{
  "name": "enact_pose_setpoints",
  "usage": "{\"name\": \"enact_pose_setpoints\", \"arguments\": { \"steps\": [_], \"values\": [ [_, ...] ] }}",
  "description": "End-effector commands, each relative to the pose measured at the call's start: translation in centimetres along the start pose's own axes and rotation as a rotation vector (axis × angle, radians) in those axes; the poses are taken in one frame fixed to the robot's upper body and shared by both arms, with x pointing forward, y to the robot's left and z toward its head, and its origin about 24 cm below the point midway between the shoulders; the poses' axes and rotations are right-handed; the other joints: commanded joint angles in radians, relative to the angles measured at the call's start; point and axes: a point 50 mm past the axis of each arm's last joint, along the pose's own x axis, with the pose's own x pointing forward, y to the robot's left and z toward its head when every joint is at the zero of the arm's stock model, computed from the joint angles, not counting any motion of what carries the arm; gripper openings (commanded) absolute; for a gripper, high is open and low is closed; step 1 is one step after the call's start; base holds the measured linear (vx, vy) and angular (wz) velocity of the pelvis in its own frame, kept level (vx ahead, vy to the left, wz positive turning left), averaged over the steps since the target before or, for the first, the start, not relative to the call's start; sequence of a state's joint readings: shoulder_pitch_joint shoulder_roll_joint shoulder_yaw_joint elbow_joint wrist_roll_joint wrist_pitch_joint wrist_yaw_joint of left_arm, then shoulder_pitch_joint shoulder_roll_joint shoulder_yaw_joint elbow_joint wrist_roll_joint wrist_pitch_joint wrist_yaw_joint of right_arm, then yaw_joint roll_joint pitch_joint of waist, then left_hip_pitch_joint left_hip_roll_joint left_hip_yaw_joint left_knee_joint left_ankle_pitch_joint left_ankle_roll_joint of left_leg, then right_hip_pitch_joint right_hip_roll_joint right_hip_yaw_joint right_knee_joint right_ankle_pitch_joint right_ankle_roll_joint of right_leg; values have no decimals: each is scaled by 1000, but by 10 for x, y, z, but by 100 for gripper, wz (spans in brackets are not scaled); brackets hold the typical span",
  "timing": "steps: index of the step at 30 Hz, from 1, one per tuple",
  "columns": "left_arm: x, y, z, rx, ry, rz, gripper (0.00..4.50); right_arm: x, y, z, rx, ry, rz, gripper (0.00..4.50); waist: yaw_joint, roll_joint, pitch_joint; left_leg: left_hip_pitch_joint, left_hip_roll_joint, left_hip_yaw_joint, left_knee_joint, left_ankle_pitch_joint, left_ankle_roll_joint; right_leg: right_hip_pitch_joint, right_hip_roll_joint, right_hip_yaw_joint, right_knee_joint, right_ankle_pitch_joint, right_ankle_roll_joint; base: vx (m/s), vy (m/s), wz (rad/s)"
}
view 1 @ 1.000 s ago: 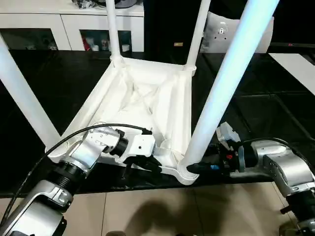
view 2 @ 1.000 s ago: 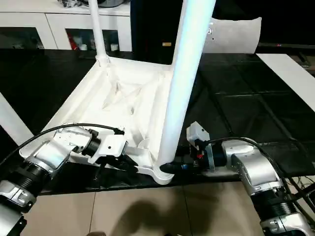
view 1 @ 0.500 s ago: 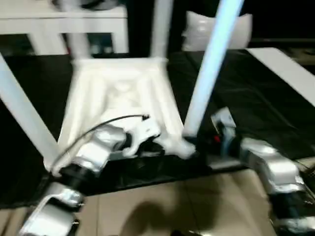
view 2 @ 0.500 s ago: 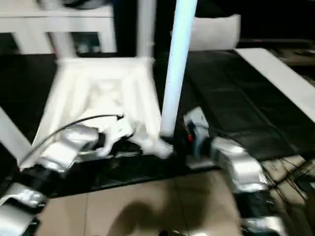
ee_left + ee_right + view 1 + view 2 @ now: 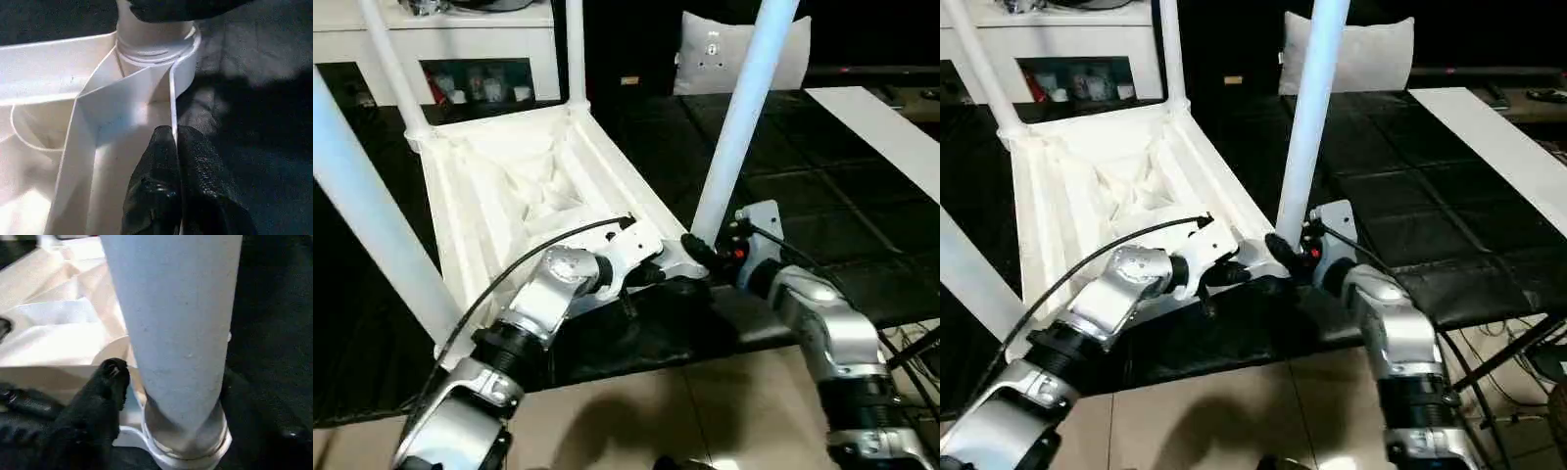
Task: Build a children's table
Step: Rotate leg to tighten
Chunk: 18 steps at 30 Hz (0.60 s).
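The upturned tabletop (image 5: 509,186) lies at centre left on the black work table (image 5: 822,196), its near corner at the table's front edge. The left gripper (image 5: 176,147) pinches its thin rim. The right gripper (image 5: 697,257) clasps the near-right leg (image 5: 739,117) at its socket.

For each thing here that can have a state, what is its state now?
tabletop: upside down on the black work table, ribbed underside up.
four legs: standing in the corner sockets.
left gripper: shut on the tabletop's rim.
right gripper: at the near leg's base; fingers around it.
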<state>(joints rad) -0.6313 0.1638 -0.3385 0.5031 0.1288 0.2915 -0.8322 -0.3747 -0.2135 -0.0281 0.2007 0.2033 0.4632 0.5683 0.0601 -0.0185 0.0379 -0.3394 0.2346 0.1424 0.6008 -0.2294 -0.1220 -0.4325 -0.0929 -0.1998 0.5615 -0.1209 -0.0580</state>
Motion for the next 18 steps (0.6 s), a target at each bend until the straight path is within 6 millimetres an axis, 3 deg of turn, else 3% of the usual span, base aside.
{"name": "enact_pose_setpoints", "arguments": {
  "steps": [1, 7, 12, 18],
  "values": [
    [-4, -3, 10, 105, -72, -78, 0, -4, 10, 8, -54, -26, 174, 337, 17, -1, -83, -23, -10, 18, -49, 30, 126, 103, -57, 68, -43, -213, -77, 0, 0, 0],
    [-18, -6, 0, 197, -66, -221, 0, -24, -2, 9, -156, 63, 334, 387, 38, 2, -73, -10, -7, 25, -56, -71, 91, 93, -52, 62, -70, -374, -7, 0, 0, 0],
    [-29, -4, -7, 301, -37, -334, 0, -37, -11, 10, -212, 138, 460, 387, 56, -1, -72, -4, -2, 26, -59, -92, 76, 88, -53, 62, -72, -399, 1, 0, 0, 0],
    [-36, -9, -13, 370, 1, -461, 0, -46, -6, 8, -252, 165, 653, 358, 61, -10, -72, -5, 0, 25, -59, -95, 77, 93, -57, 60, -71, -405, 1, 0, 0, 0]
  ]
}}
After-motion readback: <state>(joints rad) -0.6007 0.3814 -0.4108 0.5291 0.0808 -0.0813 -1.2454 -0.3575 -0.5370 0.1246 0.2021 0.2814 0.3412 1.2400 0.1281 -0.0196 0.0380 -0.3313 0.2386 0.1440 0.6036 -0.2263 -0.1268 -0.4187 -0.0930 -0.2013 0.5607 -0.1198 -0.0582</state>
